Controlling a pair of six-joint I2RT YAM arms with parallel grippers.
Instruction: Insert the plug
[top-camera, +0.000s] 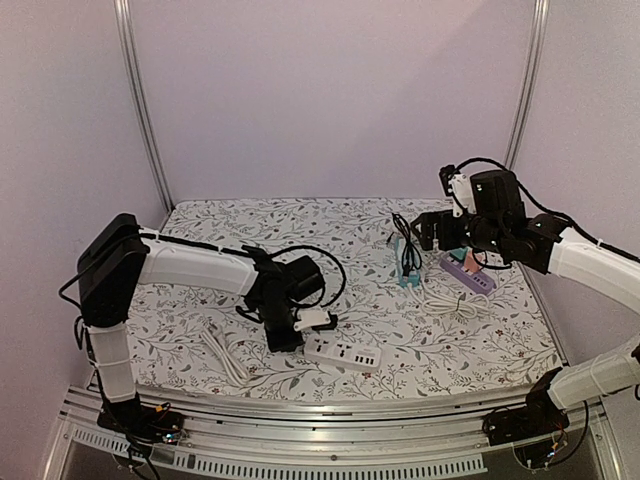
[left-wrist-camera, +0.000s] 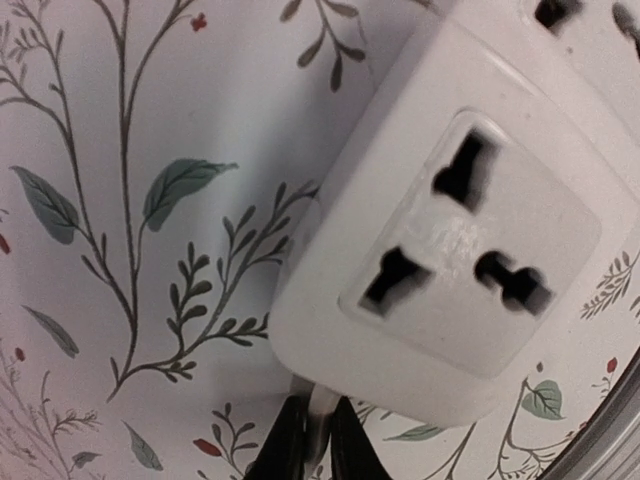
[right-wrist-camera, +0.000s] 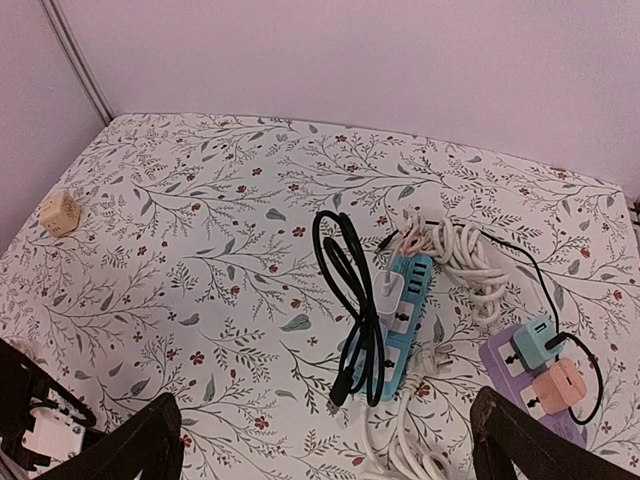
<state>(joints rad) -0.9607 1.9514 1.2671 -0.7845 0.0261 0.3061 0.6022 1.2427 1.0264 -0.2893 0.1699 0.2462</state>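
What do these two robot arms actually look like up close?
The left arm and right arm are smooth white tubes linked by bulky black joints, with thin black cables looping off them. The left gripper and right gripper each have two dark fingers.

A worktop (top-camera: 230, 225) draped in white cloth printed with leaves is enclosed by plain pale lilac walls (top-camera: 330, 90), joined at silver metal corner posts (top-camera: 143, 100).
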